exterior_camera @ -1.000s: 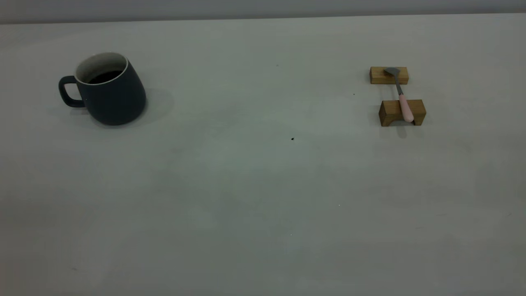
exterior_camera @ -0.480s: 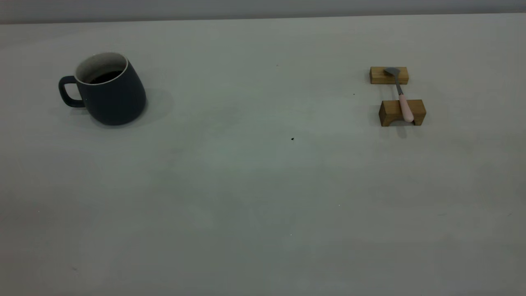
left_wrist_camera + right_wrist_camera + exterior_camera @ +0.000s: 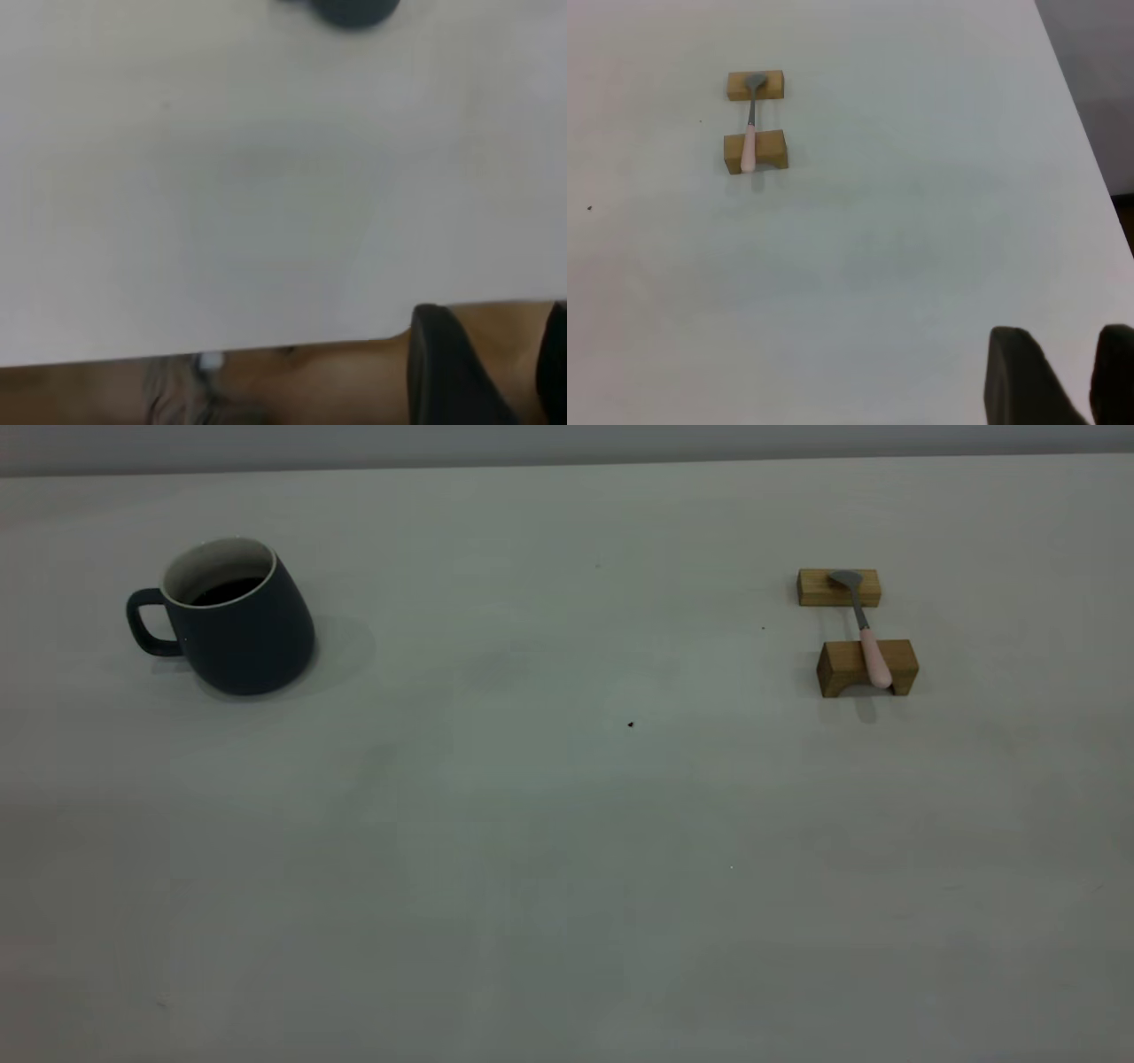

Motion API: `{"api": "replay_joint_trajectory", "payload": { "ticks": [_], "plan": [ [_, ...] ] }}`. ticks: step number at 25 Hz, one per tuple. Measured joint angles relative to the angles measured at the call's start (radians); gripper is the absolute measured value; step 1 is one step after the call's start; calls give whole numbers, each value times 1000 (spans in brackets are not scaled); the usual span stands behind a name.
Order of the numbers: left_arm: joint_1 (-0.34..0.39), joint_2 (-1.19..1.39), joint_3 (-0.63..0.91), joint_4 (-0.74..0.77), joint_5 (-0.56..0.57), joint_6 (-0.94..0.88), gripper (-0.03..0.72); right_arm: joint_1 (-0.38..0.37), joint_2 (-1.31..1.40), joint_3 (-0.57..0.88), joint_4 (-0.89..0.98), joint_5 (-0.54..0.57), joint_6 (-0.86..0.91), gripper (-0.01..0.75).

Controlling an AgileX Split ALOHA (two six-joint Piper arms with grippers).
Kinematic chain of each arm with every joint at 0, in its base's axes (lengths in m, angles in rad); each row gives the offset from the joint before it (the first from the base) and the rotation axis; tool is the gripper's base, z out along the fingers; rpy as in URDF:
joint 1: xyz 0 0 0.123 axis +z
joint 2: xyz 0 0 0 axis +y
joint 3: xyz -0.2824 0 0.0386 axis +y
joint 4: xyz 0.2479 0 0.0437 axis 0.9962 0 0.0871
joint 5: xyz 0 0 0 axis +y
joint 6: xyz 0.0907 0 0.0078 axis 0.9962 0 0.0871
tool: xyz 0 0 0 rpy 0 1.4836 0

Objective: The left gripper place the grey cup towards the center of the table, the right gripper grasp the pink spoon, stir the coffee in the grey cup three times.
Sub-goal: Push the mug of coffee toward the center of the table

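One grey cup (image 3: 232, 622), one pink spoon (image 3: 873, 654), two wooden blocks (image 3: 838, 588).

Slate-grey cup (image 3: 235, 624), white inside; pink-handled spoon (image 3: 864, 633) on tan wooden blocks (image 3: 864, 667)

Matt grey cup (image 3: 239, 624); wooden blocks (image 3: 866, 667); smooth table (image 3: 532, 824).

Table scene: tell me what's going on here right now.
Nothing is being handled yet. The grey cup with coffee stands at the table's left side. The pink spoon lies across two wooden blocks on the right. Both arms are held back: the left pincer near the table's edge, the right pincer above it, both open.
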Motion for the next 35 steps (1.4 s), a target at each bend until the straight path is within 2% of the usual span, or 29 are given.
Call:
{"api": "replay_joint_trajectory", "payload": {
  "ticks": [3,6,12,15,18,26,31,35],
  "plan": [
    [0,220,-56,13,-94,91,334,0,0,0,0,0,0,237],
    [0,444,-139,13,-171,234,376,0,0,0,0,0,0,237],
    [0,857,-304,44,-299,467,555,0,0,0,0,0,0,237],
    [0,1043,-389,79,-356,526,618,0,0,0,0,0,0,237],
    [0,1227,-488,91,-384,612,628,0,0,0,0,0,0,237],
    [-8,1625,-782,131,-339,906,624,0,0,0,0,0,0,237],
    [-8,1738,-857,163,-368,1030,615,0,0,0,0,0,0,237],
    [-8,1814,-885,219,-398,1048,611,0,0,0,0,0,0,237]
  ]
}}
